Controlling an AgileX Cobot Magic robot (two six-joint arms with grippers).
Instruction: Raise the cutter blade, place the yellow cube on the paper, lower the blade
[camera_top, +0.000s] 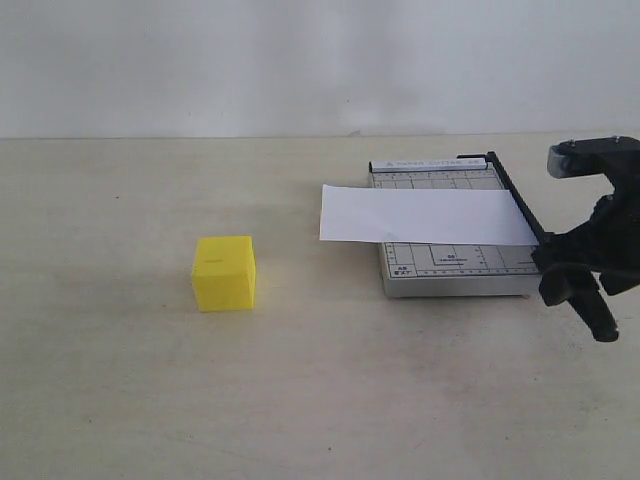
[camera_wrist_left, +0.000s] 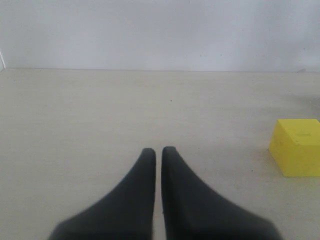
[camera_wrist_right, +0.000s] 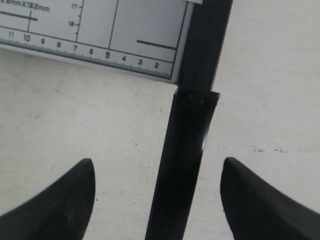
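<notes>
Judging by its look, the blade (camera_top: 518, 203) is a stiff hinged lever, probably light but smooth, and is best taken at the thick handle (camera_wrist_right: 182, 170), far from the hinge. It lies flat along the 3 o'clock edge of the base (camera_top: 455, 268), where the paper (camera_top: 420, 215) ends. The handle is straddled by the right gripper (camera_wrist_right: 157, 167); its fingers (camera_wrist_right: 65, 200) are spread wide, neither touching, and nothing is held. The cube (camera_top: 224, 272) sits at 9 o'clock from the base, well apart. The left gripper (camera_wrist_left: 158, 152) is closed on nothing.

Bright, flat, slightly washed-out light with only faint shadows; the close left gripper (camera_wrist_left: 158, 150) looks soft and blurred
</notes>
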